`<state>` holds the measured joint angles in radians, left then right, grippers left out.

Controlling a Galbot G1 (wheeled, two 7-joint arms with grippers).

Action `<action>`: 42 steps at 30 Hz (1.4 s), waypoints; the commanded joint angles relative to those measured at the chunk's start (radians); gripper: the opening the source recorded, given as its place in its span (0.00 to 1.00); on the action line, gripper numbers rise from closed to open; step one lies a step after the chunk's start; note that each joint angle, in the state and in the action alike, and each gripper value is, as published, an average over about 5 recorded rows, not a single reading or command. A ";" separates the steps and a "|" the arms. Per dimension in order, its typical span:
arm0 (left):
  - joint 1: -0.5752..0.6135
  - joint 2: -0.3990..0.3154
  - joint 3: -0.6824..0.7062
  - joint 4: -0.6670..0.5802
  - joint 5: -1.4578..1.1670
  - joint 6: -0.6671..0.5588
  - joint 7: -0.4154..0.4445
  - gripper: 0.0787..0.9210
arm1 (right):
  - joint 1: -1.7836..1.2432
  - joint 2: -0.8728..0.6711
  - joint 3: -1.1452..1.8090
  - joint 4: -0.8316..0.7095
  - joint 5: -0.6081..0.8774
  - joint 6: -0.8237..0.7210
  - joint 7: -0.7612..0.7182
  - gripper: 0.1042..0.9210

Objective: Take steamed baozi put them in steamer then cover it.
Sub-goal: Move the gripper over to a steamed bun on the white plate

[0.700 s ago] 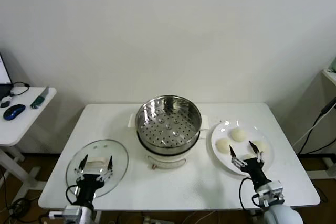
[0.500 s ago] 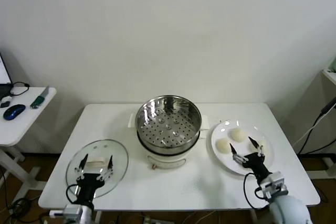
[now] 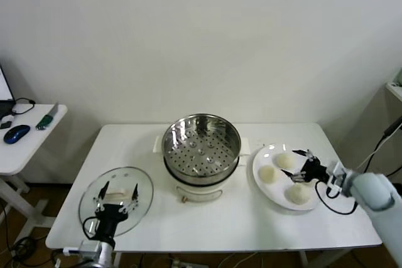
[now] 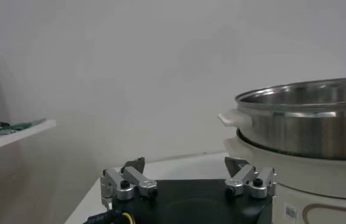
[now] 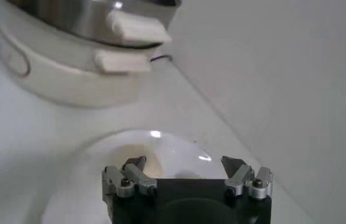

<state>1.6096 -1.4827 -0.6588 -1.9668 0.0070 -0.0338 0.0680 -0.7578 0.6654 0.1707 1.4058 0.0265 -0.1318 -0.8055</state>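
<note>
The white rectangular table (image 3: 207,218) carries three things in a row: a round clear glass cover with a cream bar handle (image 3: 116,200) near the front-left edge, a shiny round stainless-steel steamer with a perforated bottom (image 3: 201,150) on its white pot base in the middle, and a flat white round plate (image 3: 261,183) toward the right edge. Bare tabletop lies in front of the steamer and between it and each neighbour.

Four small cream-white dome-shaped baozi (image 3: 268,174) lie on the plate; the steamer holds none.

The right pincer (image 3: 299,169) reaches in from the right edge over the plate, among the buns, its fingers spread wide and gripping nothing. The right wrist view shows its fingertips apart above the plate's glossy surface.

The left pincer (image 3: 117,196) hangs over the cover near the front edge, fingers wide either side of the handle, holding nothing.
</note>
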 commanded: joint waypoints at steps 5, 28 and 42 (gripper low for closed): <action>-0.004 0.004 0.001 0.015 0.001 0.003 -0.002 0.88 | 0.907 0.010 -0.956 -0.503 -0.162 0.095 -0.376 0.88; 0.005 0.016 -0.020 0.023 -0.001 0.004 -0.005 0.88 | 0.849 0.375 -0.956 -0.829 -0.269 0.138 -0.343 0.88; 0.008 0.016 -0.015 0.021 0.001 0.001 -0.005 0.88 | 0.818 0.401 -0.913 -0.872 -0.294 0.156 -0.302 0.88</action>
<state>1.6158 -1.4665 -0.6751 -1.9454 0.0066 -0.0319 0.0626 0.0558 1.0253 -0.7529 0.5929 -0.2404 0.0108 -1.1222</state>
